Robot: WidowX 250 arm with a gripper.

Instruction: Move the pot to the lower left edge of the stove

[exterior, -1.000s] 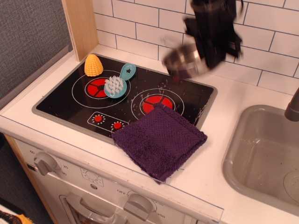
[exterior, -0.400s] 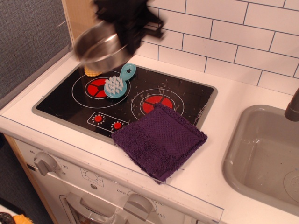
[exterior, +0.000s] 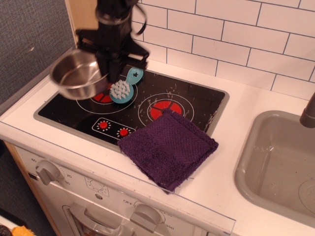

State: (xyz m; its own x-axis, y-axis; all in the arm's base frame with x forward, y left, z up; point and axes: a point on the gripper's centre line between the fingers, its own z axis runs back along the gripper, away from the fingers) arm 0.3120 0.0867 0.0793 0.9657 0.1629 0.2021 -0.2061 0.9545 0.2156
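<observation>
The pot (exterior: 75, 74), a small shiny steel saucepan, hangs tilted in the air over the left part of the stove (exterior: 197, 105), covering part of the left burner (exterior: 102, 93). My black gripper (exterior: 105, 70) comes down from above, right beside the pot's right side, and is shut on the pot; the handle is hidden behind the gripper. The stove is a black glass cooktop with a grey rim, two red ringed burners and two red dial marks (exterior: 112, 128).
A blue scrub brush (exterior: 123, 89) lies on the right part of the left burner. A purple cloth (exterior: 168, 148) overlaps the stove's front right corner. A grey sink (exterior: 280, 162) and a faucet (exterior: 308, 114) are at the right. A tiled wall runs behind and a wooden post (exterior: 81, 14) stands at the back left.
The gripper has carried the pot from the back right of the stove across to the left, and then down and forward over the left burner. The yellow corn toy is now hidden.
</observation>
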